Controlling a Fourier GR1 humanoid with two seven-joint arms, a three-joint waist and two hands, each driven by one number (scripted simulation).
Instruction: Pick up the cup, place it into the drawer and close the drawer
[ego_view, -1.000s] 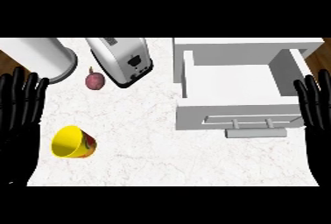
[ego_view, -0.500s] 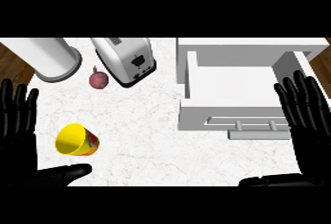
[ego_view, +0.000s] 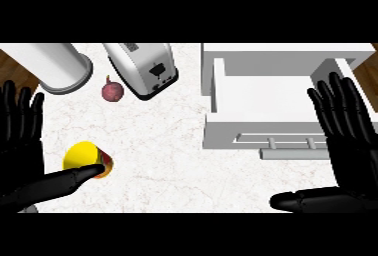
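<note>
Lower left, the yellow cup (ego_view: 86, 158) lies on the counter (ego_view: 184, 165). The left hand (ego_view: 19, 142) is splayed flat, its thumb tip above the cup and grasping nothing. The right hand (ego_view: 351, 137), equally spread and empty, overlaps the open drawer (ego_view: 210, 92) at right.

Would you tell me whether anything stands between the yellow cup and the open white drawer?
Nothing visible does: only bare counter lies between the yellow cup and the open white drawer. The silver toaster stands farther back.
</note>
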